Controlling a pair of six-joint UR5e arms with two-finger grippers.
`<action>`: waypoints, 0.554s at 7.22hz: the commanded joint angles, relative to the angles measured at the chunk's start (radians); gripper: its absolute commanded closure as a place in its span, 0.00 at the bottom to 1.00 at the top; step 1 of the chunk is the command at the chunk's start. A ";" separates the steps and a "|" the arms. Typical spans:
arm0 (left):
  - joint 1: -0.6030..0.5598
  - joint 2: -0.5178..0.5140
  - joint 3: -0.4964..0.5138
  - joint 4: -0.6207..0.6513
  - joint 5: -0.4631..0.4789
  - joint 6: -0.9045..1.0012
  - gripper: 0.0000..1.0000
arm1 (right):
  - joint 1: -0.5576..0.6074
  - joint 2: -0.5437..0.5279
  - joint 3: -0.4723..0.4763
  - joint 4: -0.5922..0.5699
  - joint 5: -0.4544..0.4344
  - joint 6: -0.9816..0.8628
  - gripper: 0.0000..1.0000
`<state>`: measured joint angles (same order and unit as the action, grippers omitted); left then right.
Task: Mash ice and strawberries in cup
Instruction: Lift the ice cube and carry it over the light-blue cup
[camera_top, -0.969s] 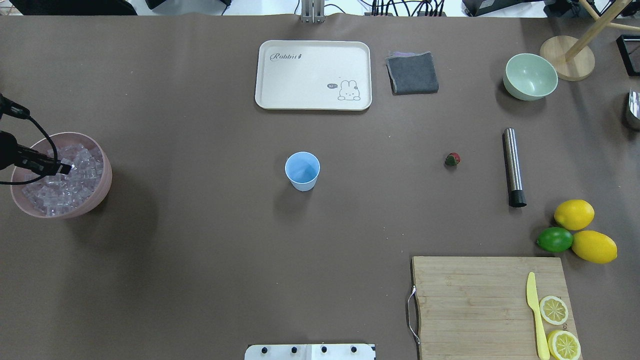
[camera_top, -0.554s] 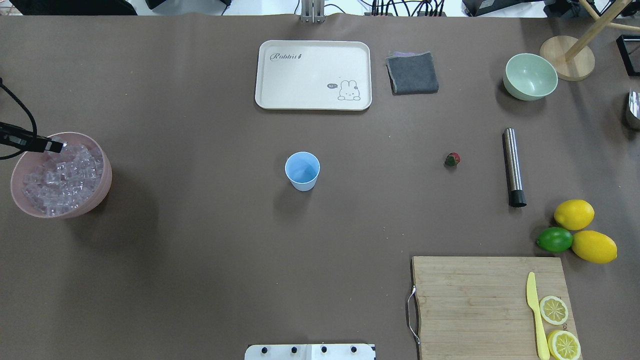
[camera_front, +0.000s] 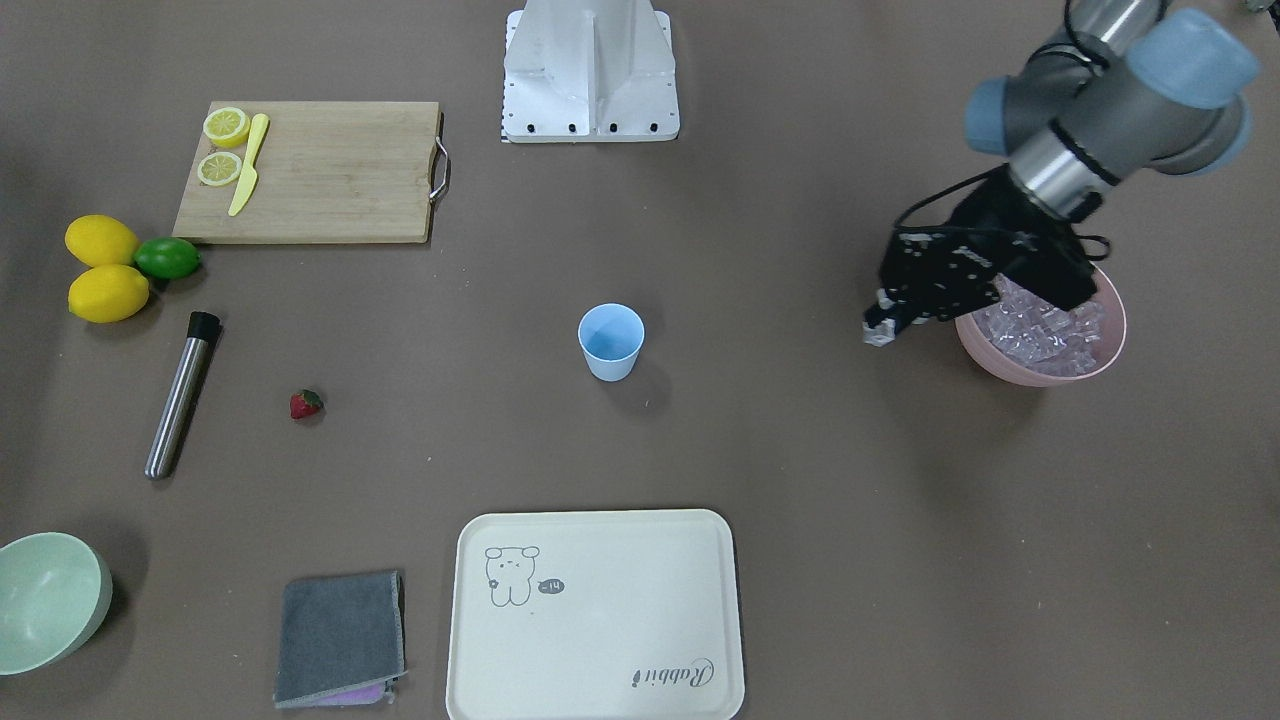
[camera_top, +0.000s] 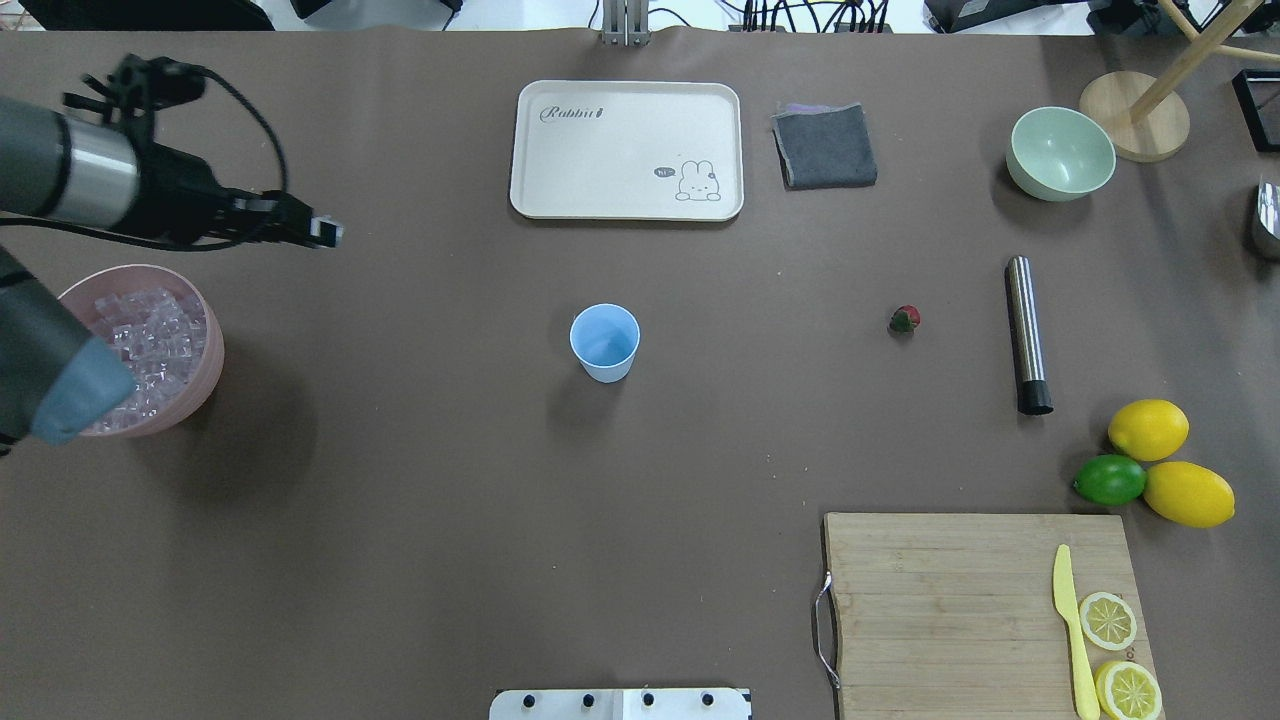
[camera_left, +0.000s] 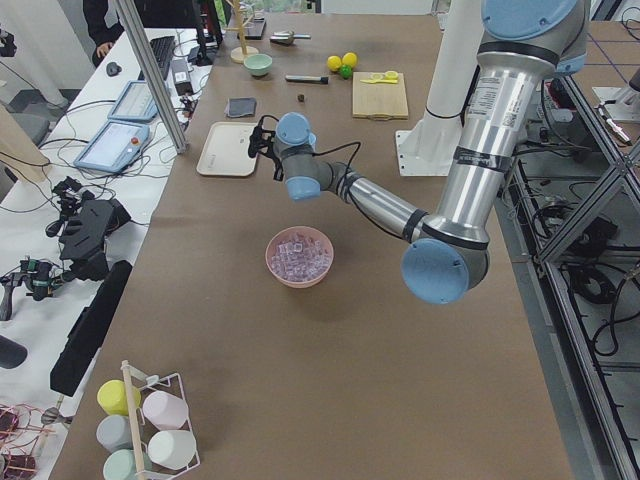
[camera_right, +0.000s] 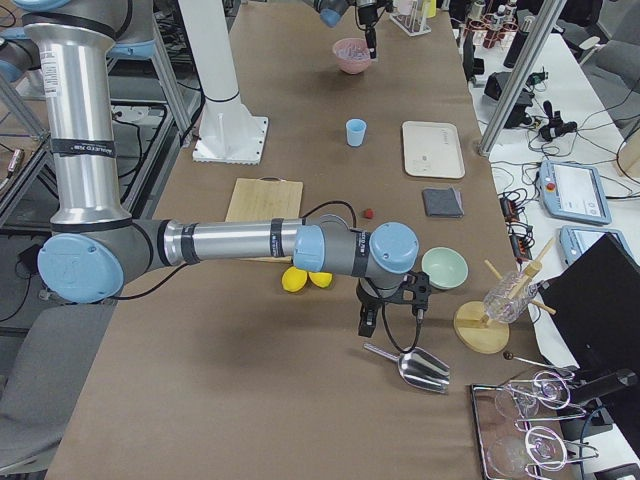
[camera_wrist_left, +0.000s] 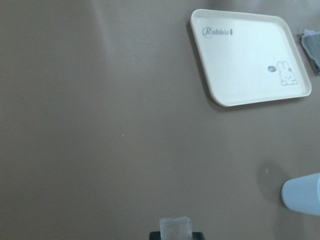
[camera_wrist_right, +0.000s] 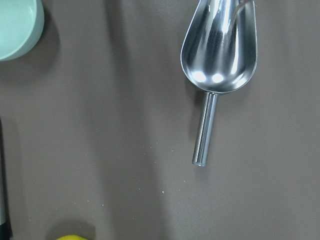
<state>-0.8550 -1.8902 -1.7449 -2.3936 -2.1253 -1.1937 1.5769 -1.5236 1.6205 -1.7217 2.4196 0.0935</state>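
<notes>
Clamping one small clear ice cube (camera_wrist_left: 175, 229), seen at the wrist view's bottom edge, my left gripper (camera_top: 328, 234) hangs upper left in the overhead view, just above-right of the round pink bowl (camera_top: 215, 350) heaped with more cubes (camera_top: 150, 330). The small light-blue plastic cup (camera_top: 605, 342) stands mid-frame; the small red strawberry (camera_top: 904, 319) lies farther right. My right gripper (camera_right: 366, 322) hovers near a shiny metal scoop (camera_wrist_right: 220, 45); it is open and empty.

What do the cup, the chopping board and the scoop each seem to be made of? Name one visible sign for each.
Cup: likely plastic, matte; even light-blue colour and a thin rim.
Chopping board: wood, possibly bamboo, with a dull finish; pale strips with grain lines.
Scoop: metal, polished; mirror-like highlights and reflections in its bowl.
</notes>
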 joint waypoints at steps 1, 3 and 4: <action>0.256 -0.151 0.004 0.060 0.277 -0.144 1.00 | 0.000 0.002 -0.001 0.001 -0.002 0.000 0.00; 0.289 -0.213 0.004 0.166 0.304 -0.142 1.00 | -0.001 0.010 -0.010 0.001 -0.007 -0.001 0.00; 0.313 -0.216 0.010 0.166 0.347 -0.141 1.00 | -0.001 0.010 -0.011 0.001 -0.007 -0.002 0.00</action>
<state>-0.5728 -2.0923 -1.7403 -2.2439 -1.8222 -1.3341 1.5756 -1.5155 1.6130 -1.7211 2.4142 0.0926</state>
